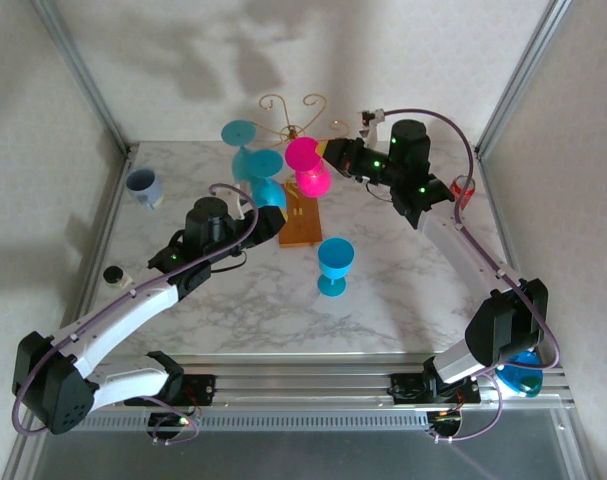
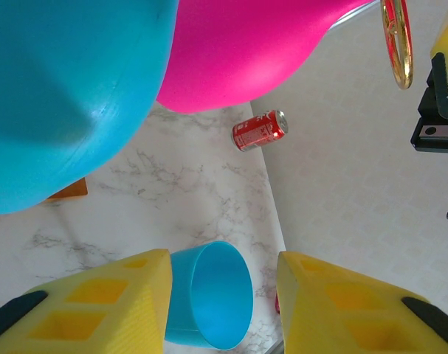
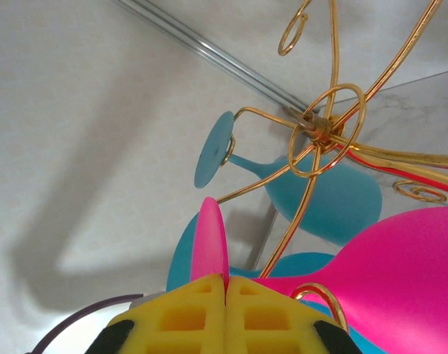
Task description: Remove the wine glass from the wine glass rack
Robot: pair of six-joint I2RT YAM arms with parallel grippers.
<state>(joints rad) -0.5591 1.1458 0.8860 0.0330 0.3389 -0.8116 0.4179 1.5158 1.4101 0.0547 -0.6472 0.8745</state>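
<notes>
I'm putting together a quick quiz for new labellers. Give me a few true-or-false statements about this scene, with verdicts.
1. The right gripper is shut on the foot of the pink wine glass. True.
2. The left gripper grips the blue glass standing on the table. False: its fingers are apart and hold nothing; that glass stands free beside the base of the wine glass rack.
3. A red can sits near the table's right edge. True.
4. The pink wine glass stands upright on the table. False: it is up among the rack's wire arms, foot above bowl.
</notes>
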